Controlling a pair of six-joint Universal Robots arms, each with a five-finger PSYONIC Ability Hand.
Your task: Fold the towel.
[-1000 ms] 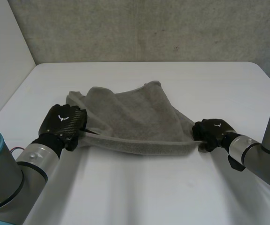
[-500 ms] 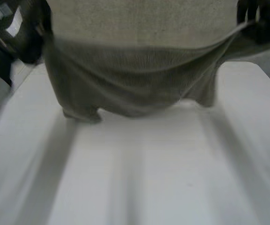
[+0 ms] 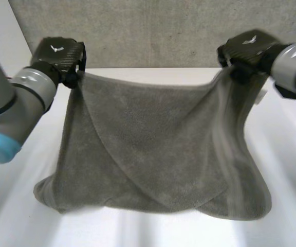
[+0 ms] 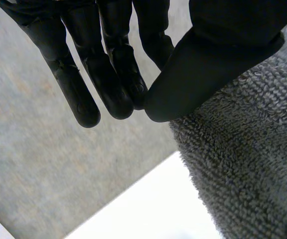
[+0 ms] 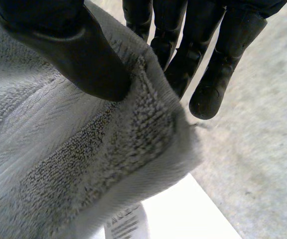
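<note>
— Where the grey towel (image 3: 153,149) hangs lowest, what lies beneath it?
— White worktop (image 3: 14,216); whether the hem touches it cannot be told.
— And what holds the upper corners?
— One corner is pinched by the left robot hand (image 3: 58,54) between thumb and straight fingers (image 4: 78,94). The right robot hand (image 3: 248,49) pinches the other likewise, a white label (image 5: 123,226) hanging just below its grip. Between them the towel spreads, sagging. Behind: a concrete wall (image 3: 153,31).

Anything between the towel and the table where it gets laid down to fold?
Nothing visible. The left robot hand and right robot hand each pinch an upper corner, the towel hangs between them, and the table showing around it holds no other object.
</note>
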